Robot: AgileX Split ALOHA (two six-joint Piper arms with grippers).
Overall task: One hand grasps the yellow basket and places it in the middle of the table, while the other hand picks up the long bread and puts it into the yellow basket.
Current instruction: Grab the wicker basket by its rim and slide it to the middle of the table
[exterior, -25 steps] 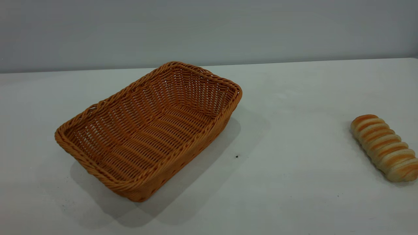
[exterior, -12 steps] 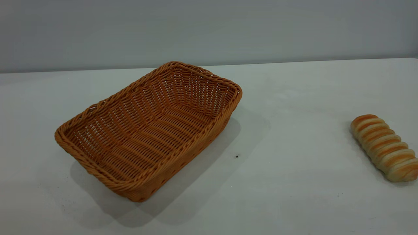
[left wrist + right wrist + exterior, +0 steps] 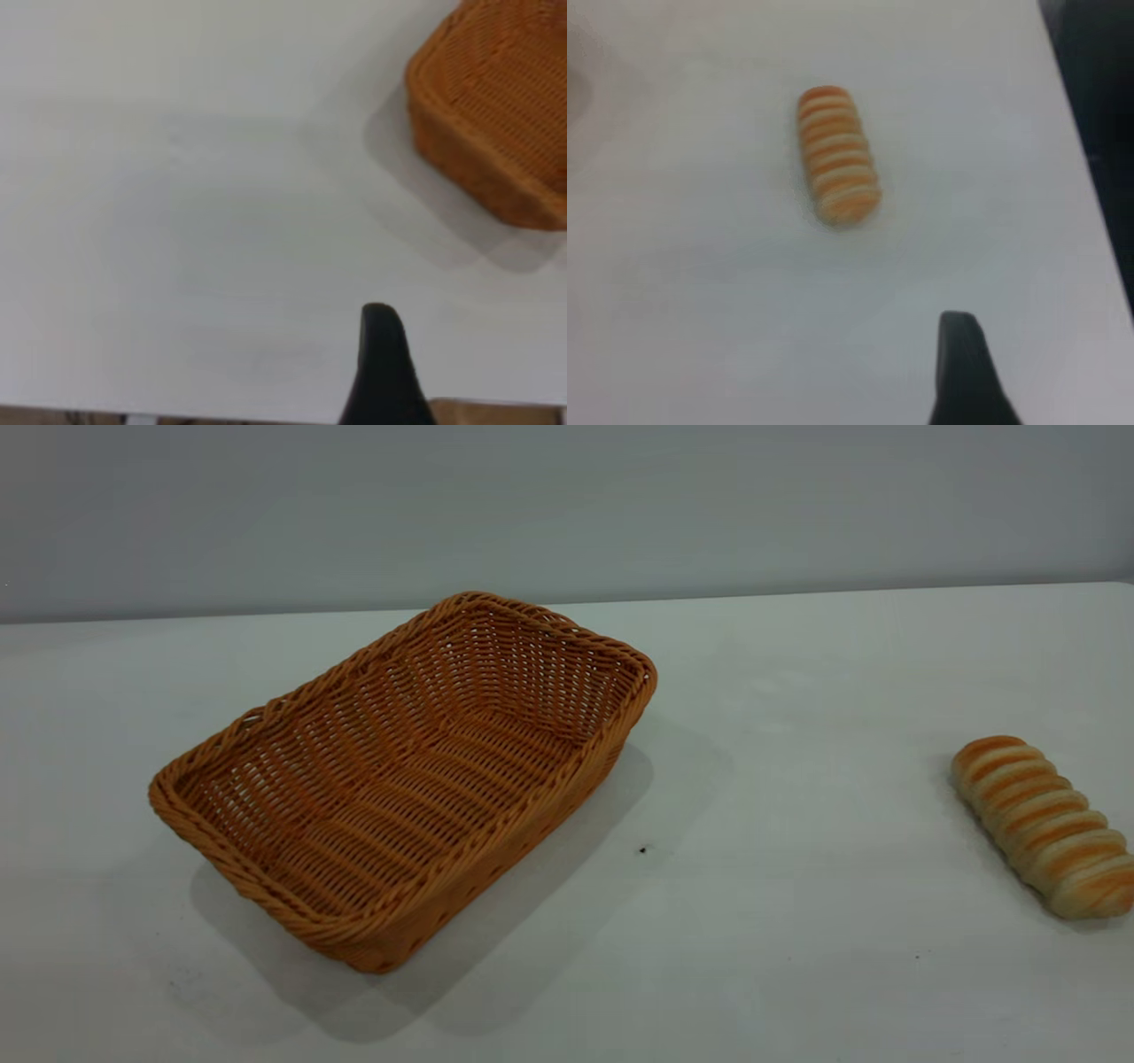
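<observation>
From the exterior view, a white table [image 3: 797, 957] fills the scene below a grey wall [image 3: 567, 505]. The basket [image 3: 403, 779], orange-tan wicker with a braided rim, sits on the table's left half, turned at an angle, and holds nothing. The bread [image 3: 1044, 824], a long loaf striped golden-brown and cream, lies stripes up near the right edge, well apart from the basket. A small dark speck [image 3: 643, 850] marks the table between them, nearer the basket. Neither arm nor claw appears here.

From the left wrist view, one dark finger of the left claw [image 3: 383, 367] pokes into the picture above bare table. Only that one finger shows, so I cannot tell whether this claw is open or closed. It grips nothing. A corner of the basket sits ahead of the claw and off to one side, well apart from it.

From the right wrist view, one dark finger of the right claw [image 3: 966, 372] hangs above the table. Its state likewise cannot be told, and it grips nothing. The bread lies ahead of this claw, apart from it, close to the table's edge, with dark floor [image 3: 1099, 106] beyond.
</observation>
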